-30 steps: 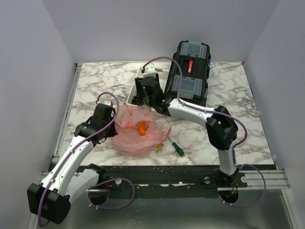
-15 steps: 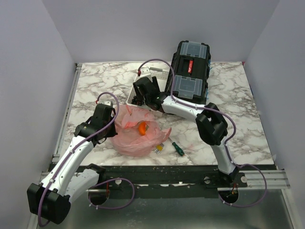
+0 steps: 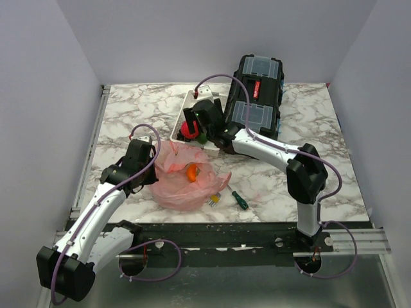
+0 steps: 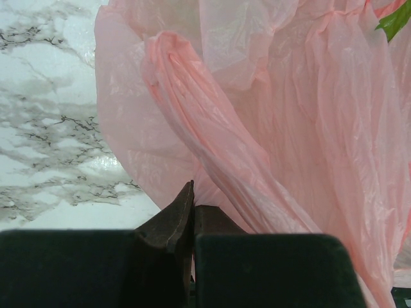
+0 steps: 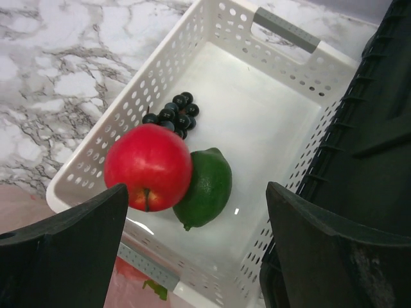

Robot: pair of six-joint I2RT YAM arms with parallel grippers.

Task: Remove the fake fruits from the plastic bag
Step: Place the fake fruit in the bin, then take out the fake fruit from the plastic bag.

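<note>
A black toolbox (image 3: 257,96) is seen at the upper right of the overhead view, just beside a white tray (image 5: 160,77). A green screwdriver (image 3: 239,200) lies at lower centre, near the pink bag (image 3: 176,189). Two are counted in the tray, a red fruit (image 5: 148,167) and a dark green fruit (image 5: 207,185), touching, beside one bunch of black grapes (image 5: 173,115). One orange fruit (image 3: 191,172) is seen inside the bag. The right gripper (image 5: 196,224) is held wide open over the tray, with nothing gripped. The left gripper (image 4: 192,212) is closed on a fold of the bag.

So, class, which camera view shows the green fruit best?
Right wrist view: the green fruit lies large and clear in the tray, against the red fruit. The top view shows only a small green patch; the left wrist view shows none.
</note>
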